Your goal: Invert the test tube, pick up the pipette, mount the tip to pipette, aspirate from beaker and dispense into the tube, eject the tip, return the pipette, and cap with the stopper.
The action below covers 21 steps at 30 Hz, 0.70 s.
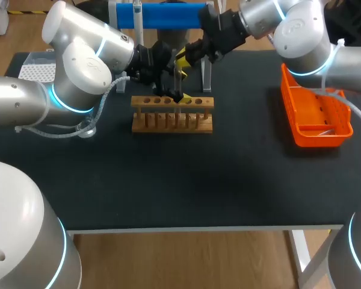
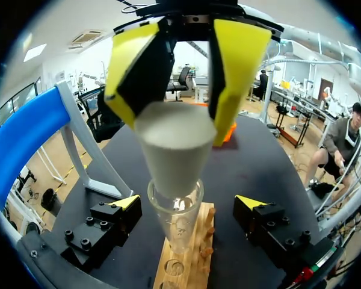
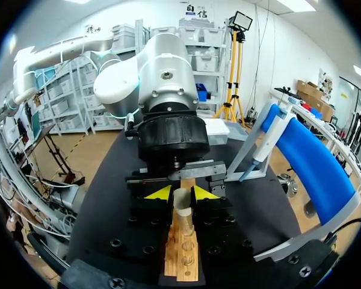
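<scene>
On my black table a wooden rack with a row of holes stands toward 12 o'clock. An orange basket sits well apart from it at 3 o'clock. Behind the rack, at 12 o'clock, stands a blue-topped stand.

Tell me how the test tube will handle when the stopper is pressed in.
The test tube looks like thin clear glass, so probably fragile under a hard push. Standing upright in the wooden rack, it likely won't tip or roll. The tapered stopper, held in the right gripper, should wedge in with light force.
</scene>
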Motion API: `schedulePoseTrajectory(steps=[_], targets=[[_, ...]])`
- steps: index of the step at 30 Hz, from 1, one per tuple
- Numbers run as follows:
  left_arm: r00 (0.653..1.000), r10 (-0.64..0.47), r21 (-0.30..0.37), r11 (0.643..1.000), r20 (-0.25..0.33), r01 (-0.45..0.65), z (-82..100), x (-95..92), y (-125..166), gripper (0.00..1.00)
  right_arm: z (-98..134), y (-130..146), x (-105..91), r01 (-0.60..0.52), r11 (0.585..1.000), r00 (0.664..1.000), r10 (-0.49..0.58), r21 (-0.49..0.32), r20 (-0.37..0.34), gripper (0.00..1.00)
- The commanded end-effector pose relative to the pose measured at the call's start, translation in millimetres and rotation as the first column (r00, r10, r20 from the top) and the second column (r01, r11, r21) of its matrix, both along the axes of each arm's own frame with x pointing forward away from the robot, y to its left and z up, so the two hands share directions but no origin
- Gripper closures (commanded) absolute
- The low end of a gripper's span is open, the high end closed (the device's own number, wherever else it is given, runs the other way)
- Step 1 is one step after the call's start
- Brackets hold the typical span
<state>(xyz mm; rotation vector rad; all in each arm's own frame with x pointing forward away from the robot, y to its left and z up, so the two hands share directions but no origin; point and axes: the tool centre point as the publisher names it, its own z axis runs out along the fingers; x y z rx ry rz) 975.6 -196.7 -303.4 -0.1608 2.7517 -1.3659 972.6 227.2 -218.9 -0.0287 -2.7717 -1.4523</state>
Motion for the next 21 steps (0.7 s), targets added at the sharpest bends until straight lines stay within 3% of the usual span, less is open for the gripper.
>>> schedulePoseTrajectory(steps=[1,21], targets=[[1.000,0.000,-0.003,1.000,0.001,0.000,-0.7,-0.1,0,0.00,-1,1,0.2,-0.003,1.000,1.000,0.003,-0.001,-0.001,1.00],[1.000,0.000,-0.003,1.000,0.001,0.000,-0.7,-0.1,0,0.00,-12,0,-3.0,-0.002,1.000,1.000,0.001,-0.014,-0.015,1.00]])
